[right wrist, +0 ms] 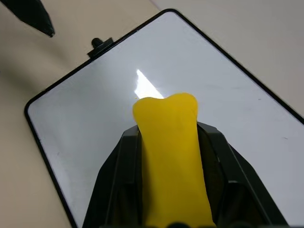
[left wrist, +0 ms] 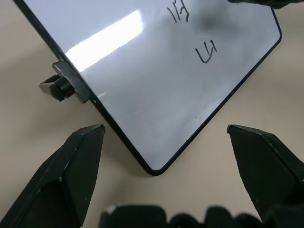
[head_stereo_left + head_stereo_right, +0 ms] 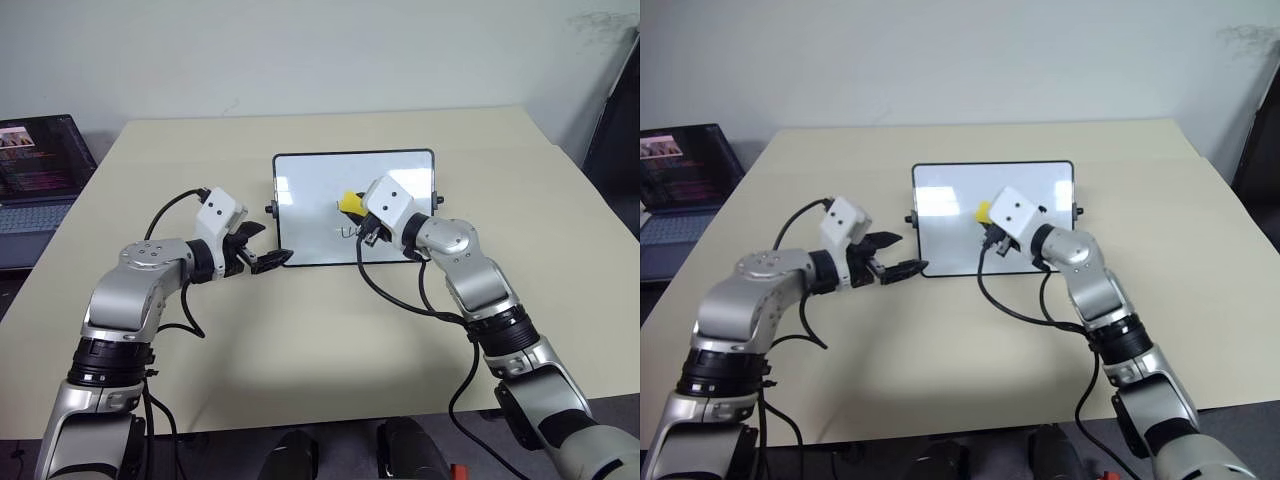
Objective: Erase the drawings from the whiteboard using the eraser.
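Your beige table (image 3: 300, 350) carries the whiteboard (image 3: 310, 215); right gripper (image 1: 166, 156) pinches the eraser (image 1: 168, 152) over it (laptop (image 3: 40, 170) well left), left gripper (image 2: 166, 156) spread at its corner.

An office or lab: a plain beige table (image 3: 300, 340) against a bare wall, a laptop (image 3: 40, 180) alongside.

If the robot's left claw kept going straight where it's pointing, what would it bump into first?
Probably the whiteboard: the left gripper is open, aimed at the board's near corner, which sits between its fingers in the wrist view.
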Robot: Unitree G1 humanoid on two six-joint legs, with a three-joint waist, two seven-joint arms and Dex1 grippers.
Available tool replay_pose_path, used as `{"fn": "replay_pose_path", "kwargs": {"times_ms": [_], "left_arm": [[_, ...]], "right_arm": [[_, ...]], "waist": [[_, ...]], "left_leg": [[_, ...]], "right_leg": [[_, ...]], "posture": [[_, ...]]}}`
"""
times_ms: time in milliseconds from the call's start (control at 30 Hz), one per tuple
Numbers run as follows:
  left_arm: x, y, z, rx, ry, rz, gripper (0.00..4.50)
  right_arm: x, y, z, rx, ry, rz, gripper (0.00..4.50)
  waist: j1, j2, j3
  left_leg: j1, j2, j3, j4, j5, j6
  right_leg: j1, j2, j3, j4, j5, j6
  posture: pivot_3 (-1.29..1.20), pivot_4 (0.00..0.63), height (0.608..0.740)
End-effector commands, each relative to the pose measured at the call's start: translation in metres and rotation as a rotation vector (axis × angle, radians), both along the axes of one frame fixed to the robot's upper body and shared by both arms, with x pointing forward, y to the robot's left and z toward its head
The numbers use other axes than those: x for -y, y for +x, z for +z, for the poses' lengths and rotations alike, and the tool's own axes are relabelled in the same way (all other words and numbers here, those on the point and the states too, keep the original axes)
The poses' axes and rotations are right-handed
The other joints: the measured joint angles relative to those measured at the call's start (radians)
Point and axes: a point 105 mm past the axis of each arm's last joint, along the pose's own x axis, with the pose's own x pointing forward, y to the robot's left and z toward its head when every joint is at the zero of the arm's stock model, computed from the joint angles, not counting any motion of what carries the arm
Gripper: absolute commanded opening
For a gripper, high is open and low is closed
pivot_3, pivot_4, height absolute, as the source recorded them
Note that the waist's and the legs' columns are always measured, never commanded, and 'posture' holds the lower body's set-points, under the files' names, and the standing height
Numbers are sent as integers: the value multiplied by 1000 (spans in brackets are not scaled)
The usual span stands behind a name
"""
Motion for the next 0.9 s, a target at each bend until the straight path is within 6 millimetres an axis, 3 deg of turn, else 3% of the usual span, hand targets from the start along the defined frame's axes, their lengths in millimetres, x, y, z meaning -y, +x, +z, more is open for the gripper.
{"fn": "replay_pose_path", "kwargs": {"times_ms": [33,267,400,600,733,900], "left_arm": [[7,0,17,69,7,-42,4500],[8,1,17,69,16,-53,4500],[8,0,16,67,19,-57,4500],[5,0,16,67,25,-47,4500],[3,1,16,67,26,-38,4500],[-2,2,13,58,24,-17,4500]], "right_arm": [[-7,12,18,97,16,-37,1227],[-15,43,16,115,22,-110,1227],[-18,52,-8,18,-13,-105,1227],[-18,45,-43,-82,-110,-50,1227],[-14,48,-33,-47,-100,-69,1227],[2,60,-1,56,-47,-159,1227]], "waist": [[1,0,0],[2,0,0],[1,0,0],[-2,0,0],[-2,0,0],[2,0,0]], "left_leg": [[0,0,0,0,0,-1],[0,-1,0,0,0,-1],[0,-1,0,-1,0,-1],[2,0,0,0,0,0],[3,-1,0,0,-1,2],[3,-1,0,1,-1,1]], "right_leg": [[0,0,0,0,0,0],[0,0,0,-2,0,0],[0,0,0,-2,0,0],[2,0,0,0,0,0],[2,0,1,3,0,0],[2,1,0,4,0,0]], "posture": [[0,150,740],[0,150,740],[0,150,740],[0,150,740],[0,150,740],[0,150,740]]}}
